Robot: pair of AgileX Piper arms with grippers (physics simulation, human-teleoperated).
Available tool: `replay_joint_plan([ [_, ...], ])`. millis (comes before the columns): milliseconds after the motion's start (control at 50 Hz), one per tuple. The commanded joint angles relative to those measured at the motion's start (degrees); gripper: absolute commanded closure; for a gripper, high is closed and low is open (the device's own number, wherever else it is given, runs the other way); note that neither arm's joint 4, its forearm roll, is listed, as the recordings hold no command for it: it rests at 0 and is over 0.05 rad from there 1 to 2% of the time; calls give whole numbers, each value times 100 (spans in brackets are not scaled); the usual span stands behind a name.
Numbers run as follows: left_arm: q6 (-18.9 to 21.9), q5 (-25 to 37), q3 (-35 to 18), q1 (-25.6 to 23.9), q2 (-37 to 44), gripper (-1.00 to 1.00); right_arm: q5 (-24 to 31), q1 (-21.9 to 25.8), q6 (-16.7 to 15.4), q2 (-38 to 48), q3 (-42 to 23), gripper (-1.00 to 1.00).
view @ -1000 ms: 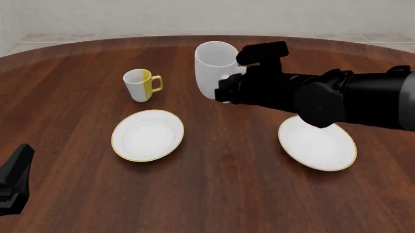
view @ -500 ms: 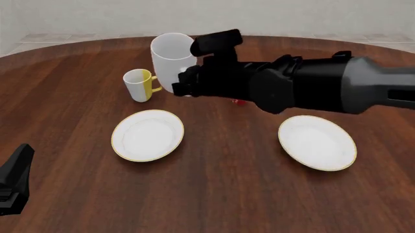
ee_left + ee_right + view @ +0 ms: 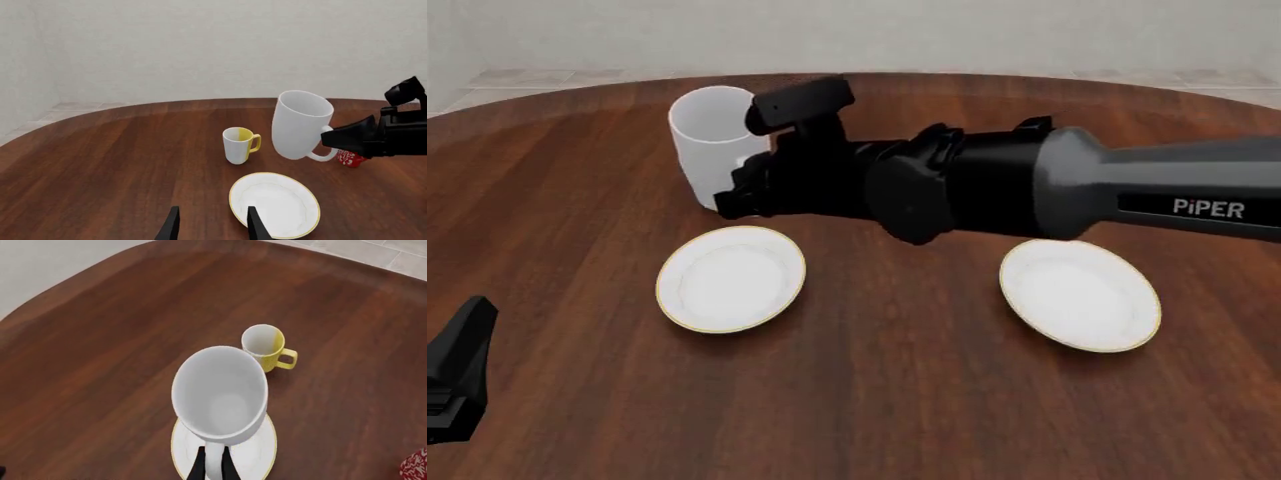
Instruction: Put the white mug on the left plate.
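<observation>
Only the wrist views show the red cup, behind the right pincer in the left one; the front view hides it. That pincer is clamped on the white mug's handle, mug aloft above the left plate. Left pincer gapes, holding nothing. Counted: 2 plates, including the right plate, and 3 cups, including the yellow mug.
</observation>
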Motion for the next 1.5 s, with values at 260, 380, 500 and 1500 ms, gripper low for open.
replay_joint_plan([
  [260, 0, 0, 0, 1, 0, -100, -124, 179, 183, 179, 33, 100],
  [380, -1, 0, 0, -1, 0, -100, -157, 240, 252, 228, 66, 100],
  [500, -1, 0, 0, 0, -1, -100, -210, 258, 287, 249, 113, 100],
  [1500, 1, 0, 0, -1, 1, -100, -510, 246, 556, 426, 433, 100],
])
